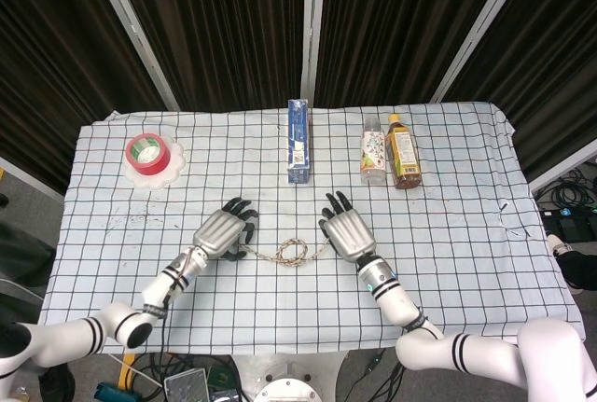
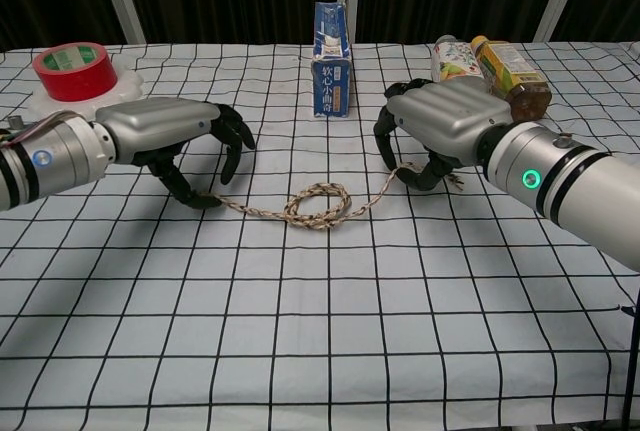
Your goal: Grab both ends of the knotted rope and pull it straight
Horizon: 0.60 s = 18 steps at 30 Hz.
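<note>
The tan braided rope lies on the checked cloth with a loose knot in its middle. My left hand hovers over the rope's left end, fingers curled but apart, and its thumb tip touches that end on the cloth. From above, the left hand covers that end. My right hand curls around the rope's right end, which rises off the cloth into its grip, with the frayed tip showing behind the thumb. The right hand sits just right of the knot.
A blue carton stands upright behind the rope. Two bottles lie at the back right, close behind my right hand. A red tape roll rests on a white dish at the back left.
</note>
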Available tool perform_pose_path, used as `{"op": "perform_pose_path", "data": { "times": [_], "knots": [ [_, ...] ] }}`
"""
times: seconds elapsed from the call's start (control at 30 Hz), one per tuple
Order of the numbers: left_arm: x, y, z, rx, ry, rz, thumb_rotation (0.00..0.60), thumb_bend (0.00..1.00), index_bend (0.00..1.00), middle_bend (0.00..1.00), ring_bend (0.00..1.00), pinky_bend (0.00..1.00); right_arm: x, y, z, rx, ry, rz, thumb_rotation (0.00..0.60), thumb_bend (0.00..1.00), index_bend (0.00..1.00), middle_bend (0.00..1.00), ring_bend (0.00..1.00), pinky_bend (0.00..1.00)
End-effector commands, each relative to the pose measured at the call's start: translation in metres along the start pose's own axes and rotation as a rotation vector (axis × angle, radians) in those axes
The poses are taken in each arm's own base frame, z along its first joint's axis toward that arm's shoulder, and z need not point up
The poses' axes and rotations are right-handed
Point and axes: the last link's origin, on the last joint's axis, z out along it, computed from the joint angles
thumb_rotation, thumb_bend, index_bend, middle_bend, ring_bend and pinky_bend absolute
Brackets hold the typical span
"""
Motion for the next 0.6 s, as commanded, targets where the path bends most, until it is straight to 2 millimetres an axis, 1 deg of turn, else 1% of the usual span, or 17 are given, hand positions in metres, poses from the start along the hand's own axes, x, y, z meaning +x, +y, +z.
{"op": "perform_pose_path", "data": {
  "times": [0.03,0.23,0.47,0.6],
  "knots": [
    [-0.0014,-0.0004,0.0008,0.004,-0.013,0.002,0.600,0.27,0.54,0.19,0.06,0.00,-0.0002,-0.0003,0.0002,0.001,0.000,-0.002,0.600,0.44,0.71,0.28,0.04,0.05],
    [-0.0042,-0.0025,0.0006,0.010,-0.038,0.013,0.600,0.30,0.53,0.19,0.06,0.00,-0.0015,-0.0008,0.0002,0.001,-0.006,0.001,0.600,0.44,0.71,0.27,0.04,0.04],
    [-0.0048,-0.0025,0.0018,0.013,-0.048,0.016,0.600,0.31,0.49,0.17,0.04,0.00,-0.0030,-0.0004,0.0004,0.001,-0.012,0.003,0.600,0.44,0.71,0.27,0.04,0.04],
    [-0.0068,-0.0034,0.0018,0.015,-0.062,0.029,0.600,0.31,0.49,0.17,0.04,0.00,-0.0026,0.0003,0.0004,0.000,-0.009,0.005,0.600,0.44,0.71,0.27,0.04,0.04]
  ]
}}
